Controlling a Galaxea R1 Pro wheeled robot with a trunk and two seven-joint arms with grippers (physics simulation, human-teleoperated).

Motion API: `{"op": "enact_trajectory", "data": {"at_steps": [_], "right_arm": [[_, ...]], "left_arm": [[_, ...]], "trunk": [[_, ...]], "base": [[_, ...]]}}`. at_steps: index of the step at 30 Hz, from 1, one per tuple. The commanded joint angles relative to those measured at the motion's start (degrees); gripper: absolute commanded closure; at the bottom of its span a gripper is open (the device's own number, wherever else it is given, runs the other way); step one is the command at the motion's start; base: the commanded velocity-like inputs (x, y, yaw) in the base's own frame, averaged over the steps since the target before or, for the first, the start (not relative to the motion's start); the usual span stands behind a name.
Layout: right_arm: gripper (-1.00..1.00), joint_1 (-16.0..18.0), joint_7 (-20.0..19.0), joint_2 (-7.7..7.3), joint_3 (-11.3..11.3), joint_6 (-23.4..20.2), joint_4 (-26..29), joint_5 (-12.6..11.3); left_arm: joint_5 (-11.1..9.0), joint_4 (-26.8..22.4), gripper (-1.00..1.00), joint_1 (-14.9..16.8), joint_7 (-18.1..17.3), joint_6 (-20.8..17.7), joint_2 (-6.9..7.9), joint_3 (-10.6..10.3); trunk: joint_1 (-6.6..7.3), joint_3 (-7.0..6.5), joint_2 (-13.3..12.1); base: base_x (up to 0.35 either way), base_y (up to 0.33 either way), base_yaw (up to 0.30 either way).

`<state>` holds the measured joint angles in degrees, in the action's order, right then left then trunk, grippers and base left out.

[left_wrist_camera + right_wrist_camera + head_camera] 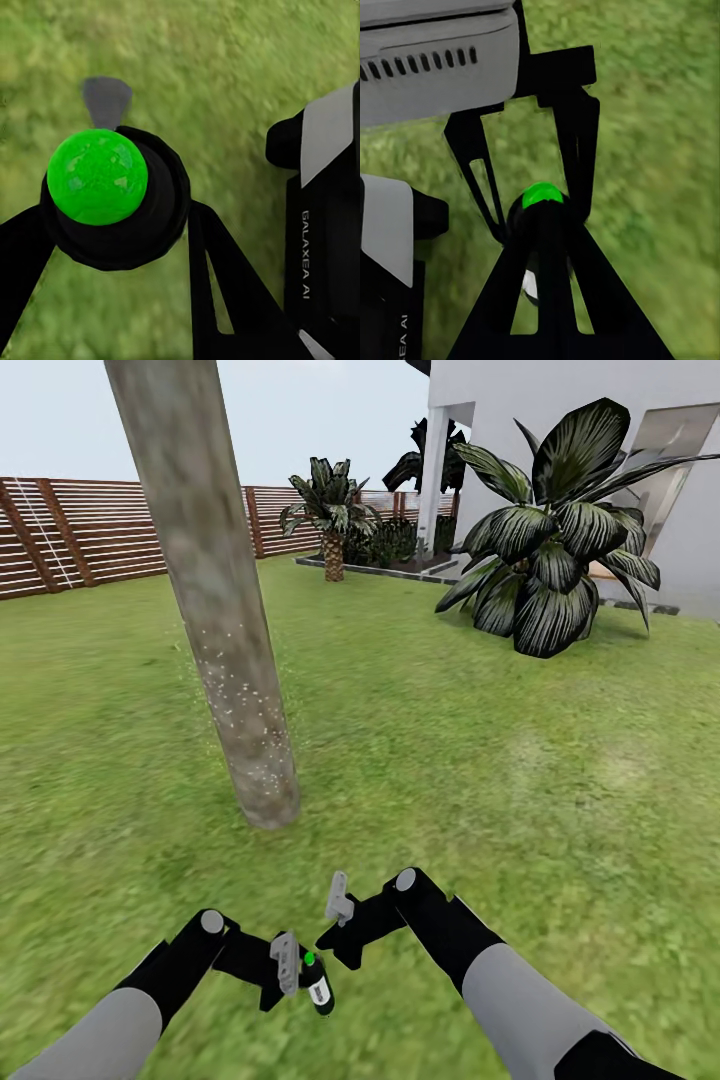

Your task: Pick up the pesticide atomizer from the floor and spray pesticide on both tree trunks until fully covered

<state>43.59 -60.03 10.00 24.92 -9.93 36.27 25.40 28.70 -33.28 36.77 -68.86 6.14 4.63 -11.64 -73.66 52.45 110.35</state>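
The left tool (297, 972) grips the pesticide atomizer (317, 984) short of the speckled tree trunk (225, 650), mid-spraying it seems; right tool (335, 932), apparently empty, hovers beside; next, its tip switches the atomizer off.

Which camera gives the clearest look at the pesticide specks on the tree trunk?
The head view: the tree trunk stands ahead of both arms, with pale pesticide specks dotting its lower half. Both wrist views look down at grass and the pesticide atomizer, so they settle nothing about the specks.
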Motion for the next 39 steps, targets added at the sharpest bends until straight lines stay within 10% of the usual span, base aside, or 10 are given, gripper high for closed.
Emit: {"op": "enact_trajectory", "data": {"at_steps": [1,39], "right_arm": [[1.00,0.00,-0.02,0.00,-0.02,0.00,-0.03,0.00],[1.00,0.00,0.00,-0.07,-0.05,0.00,-0.23,0.09]], "left_arm": [[0.02,-0.68,1.00,-0.02,-0.09,0.00,0.01,0.02],[-2.07,-2.40,1.00,-0.03,-4.78,-0.16,0.03,0.31]], "trunk": [[0.00,0.00,0.00],[0.00,0.00,0.00]], "base": [[0.000,0.000,0.000],[0.000,0.000,0.000]]}}
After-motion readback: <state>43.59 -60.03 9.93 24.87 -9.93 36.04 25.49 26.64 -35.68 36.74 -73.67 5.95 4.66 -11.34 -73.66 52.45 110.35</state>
